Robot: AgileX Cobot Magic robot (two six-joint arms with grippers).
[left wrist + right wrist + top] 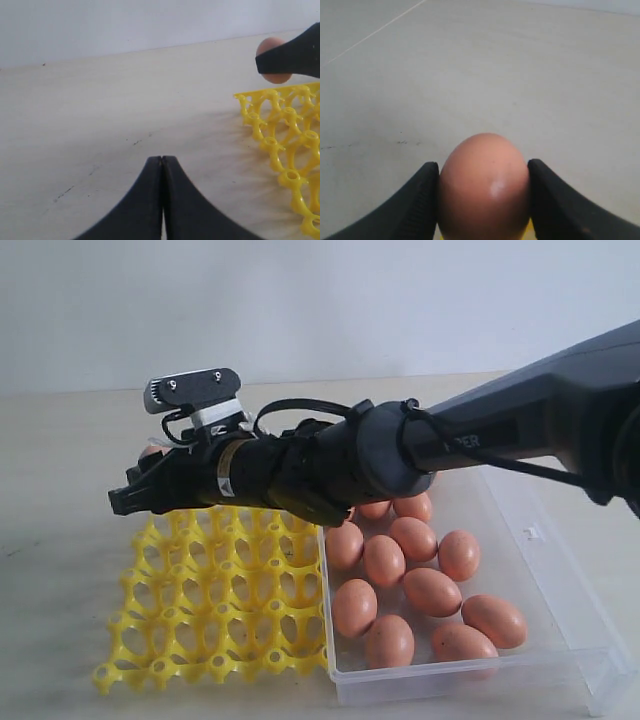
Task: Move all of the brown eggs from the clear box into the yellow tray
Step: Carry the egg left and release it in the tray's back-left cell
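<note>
The right arm [420,445] reaches across from the right of the exterior view, and its right claw [135,483] hangs over the far left part of the yellow tray [215,610]. This claw pinches one brown egg, the held egg [484,185], between its two black fingers [420,200], one pressed to each side of the shell. In the exterior view only a sliver of that egg [150,452] shows above the claw. From the left wrist view the held egg [272,55] sits in the dark finger above the tray's corner, clear of the cups.

The yellow tray lies flat on the pale surface [60,540], just beside the left wall of the clear box [560,610]; whether the two touch I cannot tell.

The rest of the brown eggs [432,590] lie loose in the clear box, mostly crowded towards its left and middle. About eleven show, and the arm hides the box's far end.

The left claw [161,165] is held well above the bare surface, well left of the tray's edge [280,145], its fingers pressed together tip to tip with nothing between them.
</note>
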